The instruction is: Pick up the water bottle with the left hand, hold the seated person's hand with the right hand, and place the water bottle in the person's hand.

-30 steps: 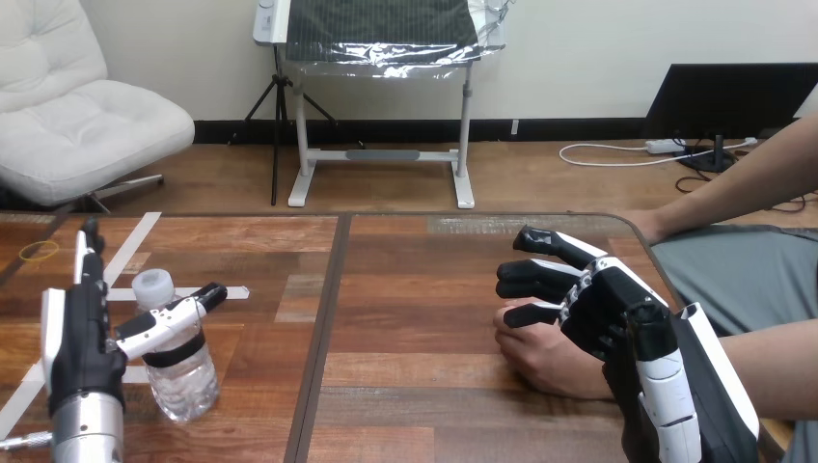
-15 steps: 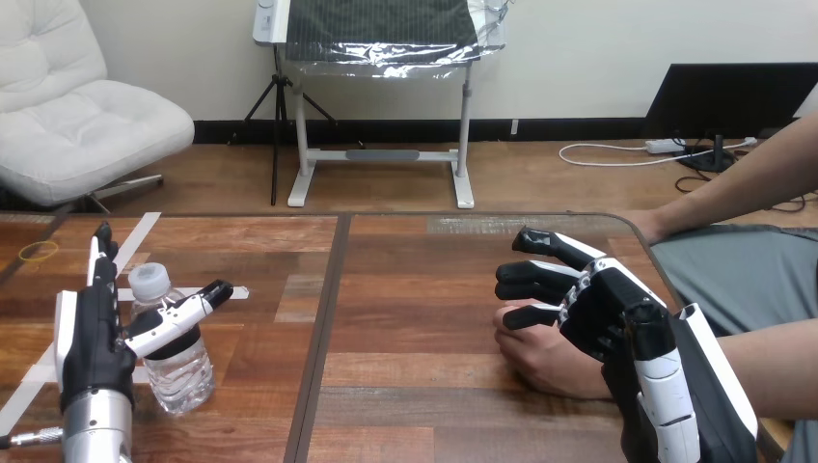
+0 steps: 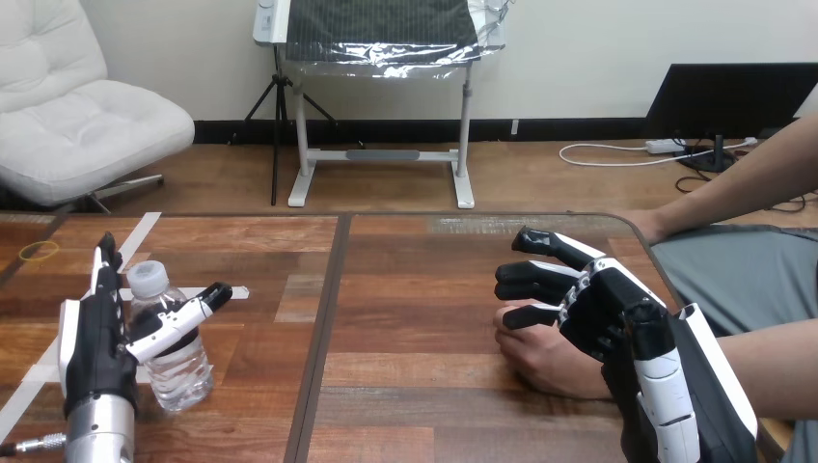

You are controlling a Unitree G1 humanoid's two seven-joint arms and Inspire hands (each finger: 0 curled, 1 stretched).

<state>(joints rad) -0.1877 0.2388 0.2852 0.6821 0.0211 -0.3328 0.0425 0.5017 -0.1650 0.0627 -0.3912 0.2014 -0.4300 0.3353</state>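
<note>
Bottle first: your water bottle (image 3: 176, 365) stands upright on the wooden table (image 3: 405, 289), on its left part toward the near edge, white cap on top. Your left hand (image 3: 92, 347) is level just beside it on its left, fingers straight and pointing forward, thumb stretched across the bottle's front. That hand is spread, not clamped. Over at the right, your right hand (image 3: 617, 313) hovers well above the person's hand (image 3: 545, 362), which rests on the table. It does not grip that hand. Your two hands are well apart.
</note>
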